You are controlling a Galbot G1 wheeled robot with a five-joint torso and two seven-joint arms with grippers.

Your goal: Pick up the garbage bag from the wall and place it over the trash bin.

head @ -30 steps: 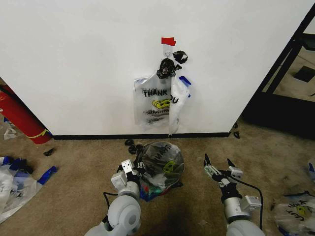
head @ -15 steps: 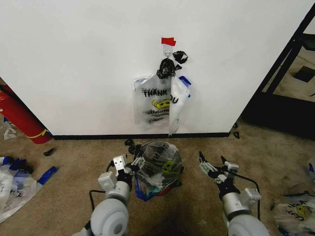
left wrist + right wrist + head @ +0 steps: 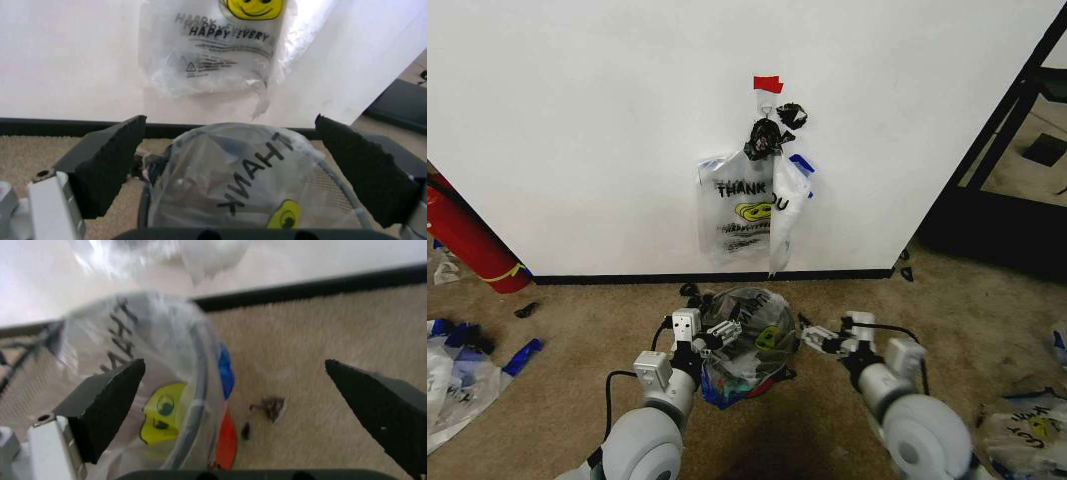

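A see-through white garbage bag (image 3: 739,205) with "THANK YOU" lettering and a yellow smiley hangs on the white wall (image 3: 577,120), under a red tape patch (image 3: 768,84) and black knotted lumps (image 3: 766,136). Its lower part also appears in the left wrist view (image 3: 213,45). Below it on the carpet stands the black mesh trash bin (image 3: 779,372), with another bag of the same kind (image 3: 752,325) draped over its top. My left gripper (image 3: 706,330) is open at the bin's left side, and its pads (image 3: 107,165) frame the covered bin (image 3: 327,187). My right gripper (image 3: 825,338) is open just right of the bin (image 3: 190,405).
A red cylinder (image 3: 465,240) leans at the left wall. Loose plastic bags lie on the carpet at the far left (image 3: 452,375) and far right (image 3: 1027,430). A black frame (image 3: 1012,120) stands to the right. Small black scraps (image 3: 527,310) dot the floor near the baseboard.
My right gripper has swung left from pointing at the wall to beside the bin's right rim. My left gripper has risen and opened. The hanging bag has not moved.
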